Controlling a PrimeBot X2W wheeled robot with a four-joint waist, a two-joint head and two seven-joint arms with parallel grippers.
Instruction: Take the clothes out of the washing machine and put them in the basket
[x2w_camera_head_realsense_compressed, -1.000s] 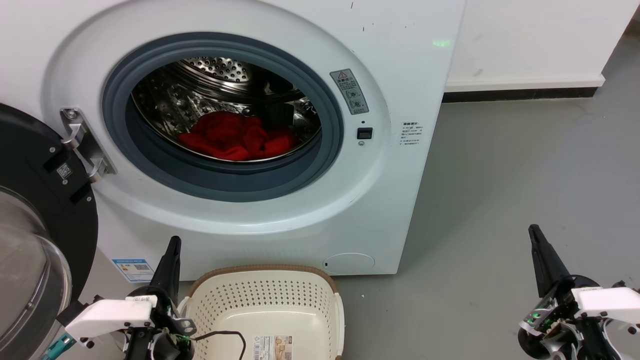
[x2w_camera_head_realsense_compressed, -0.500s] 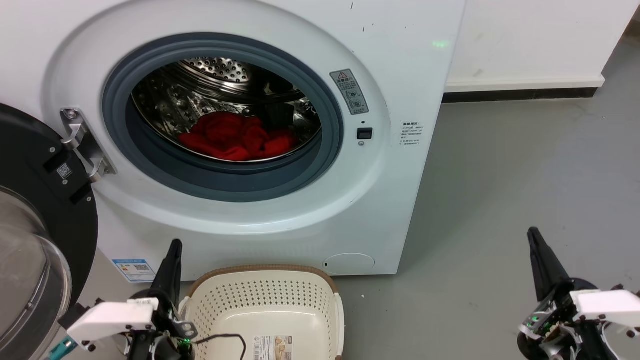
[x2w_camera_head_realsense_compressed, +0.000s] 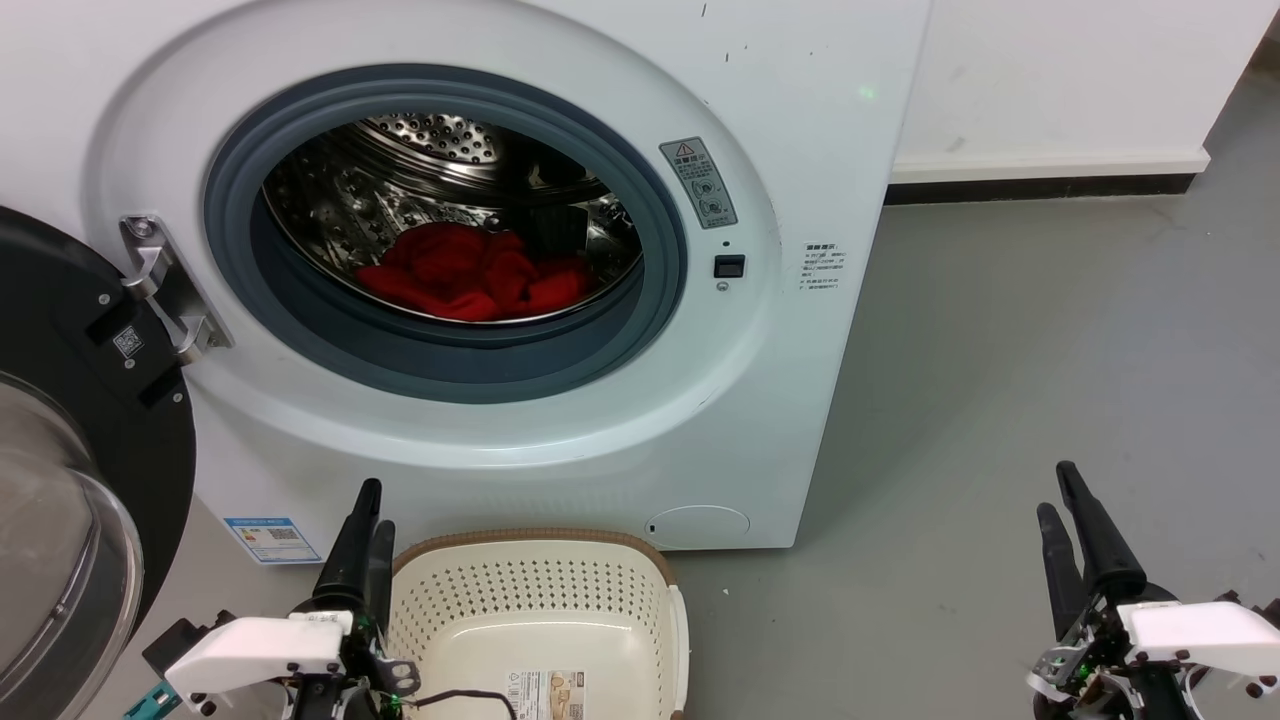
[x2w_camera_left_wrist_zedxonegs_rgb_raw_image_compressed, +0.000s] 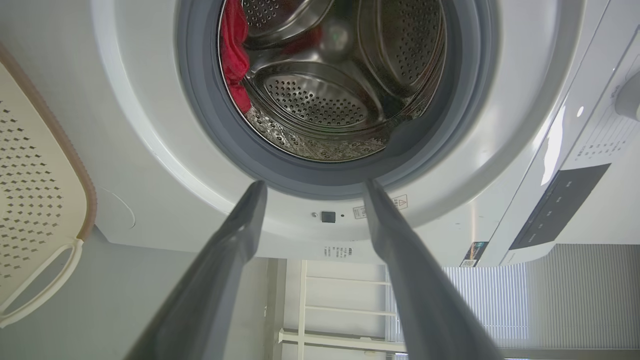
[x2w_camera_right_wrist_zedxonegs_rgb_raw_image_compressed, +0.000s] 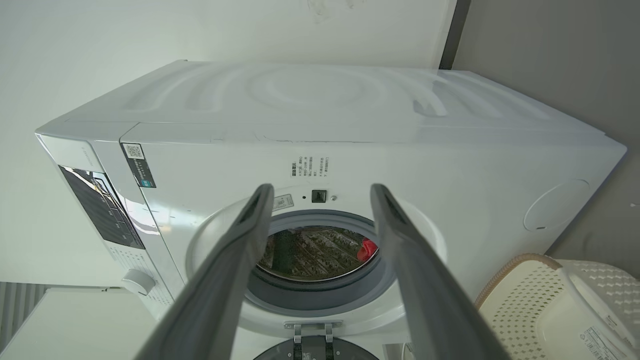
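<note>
- Head view, biggest thing first: the washing machine (x2w_camera_head_realsense_compressed: 780, 400) takes up most of the frame. It's a white front-loader standing on a grey floor (x2w_camera_head_realsense_compressed: 1020, 350).
- Its door (x2w_camera_head_realsense_compressed: 70, 470) hangs wide open off to the left, black frame with the glass bulge facing out.
- A grey rubber seal (x2w_camera_head_realsense_compressed: 655, 310) rings the porthole, and you can look straight past it into the perforated steel drum (x2w_camera_head_realsense_compressed: 440, 135).
- The basket (x2w_camera_head_realsense_compressed: 530, 538) sits on the floor right in front of the machine, below the porthole. It's cream with a brown rim and has a paper label (x2w_camera_head_realsense_compressed: 545, 693) on its bottom.
- The clothes (x2w_camera_head_realsense_compressed: 470, 275) are a bright red heap on the bottom of the drum, fully inside the machine. Any stripes or lettering are too small to make out from here.
- The left pincer (x2w_camera_head_realsense_compressed: 375, 508) is low on the left, just beside the basket's left rim, fingers pointing up toward the machine. The left wrist view shows the two fingers spread with a clear gap, gripping nothing.
- The right pincer (x2w_camera_head_realsense_compressed: 1056, 490) is at the lower right over bare floor, well apart from both machine and basket. Its fingers are parted too, with nothing held.
</note>
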